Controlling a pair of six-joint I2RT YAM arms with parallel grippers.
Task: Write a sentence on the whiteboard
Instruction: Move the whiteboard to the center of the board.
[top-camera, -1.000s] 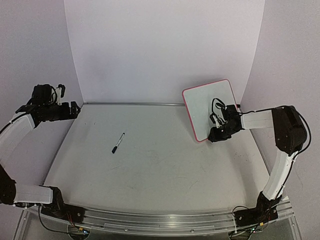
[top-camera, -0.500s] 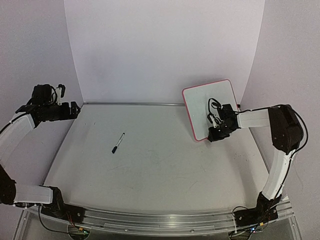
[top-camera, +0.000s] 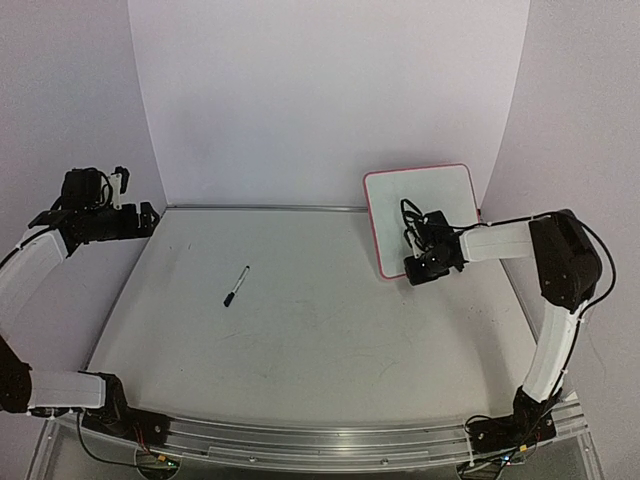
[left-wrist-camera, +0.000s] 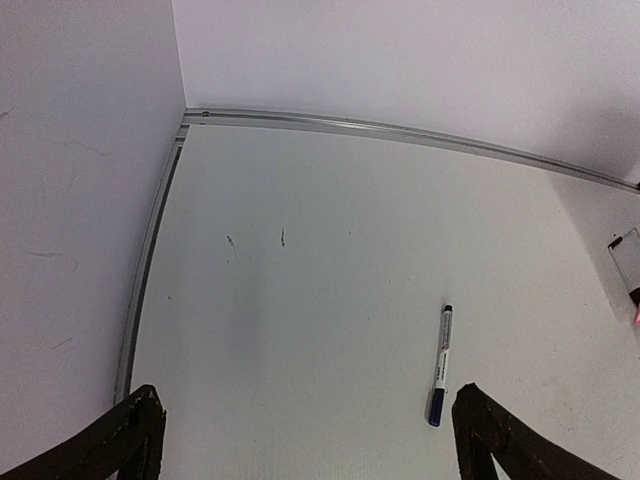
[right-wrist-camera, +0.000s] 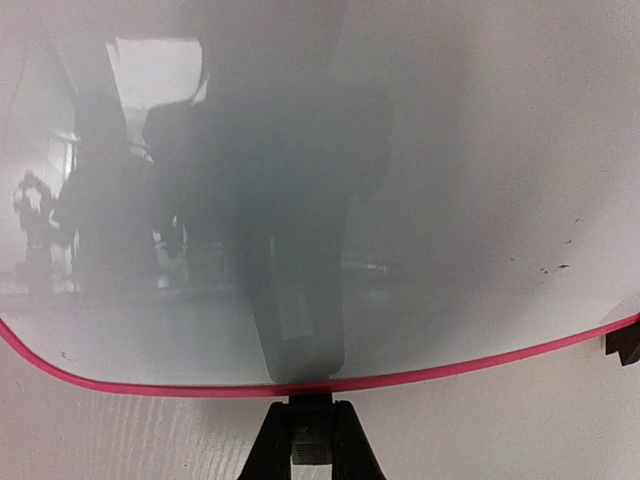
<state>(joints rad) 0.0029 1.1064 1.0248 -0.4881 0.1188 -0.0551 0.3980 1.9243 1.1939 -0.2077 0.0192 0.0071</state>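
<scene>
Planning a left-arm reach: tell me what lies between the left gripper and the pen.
Only bare, faintly scuffed table lies between left gripper and pen, as the left wrist view shows.

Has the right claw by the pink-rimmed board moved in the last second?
Yes. The right gripper pulled the lower edge of the whiteboard left, toward the marker, which stayed put.

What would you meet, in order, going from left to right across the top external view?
Left gripper, held open at the far left → marker pen, lying flat → whiteboard, standing at the back right.
</scene>
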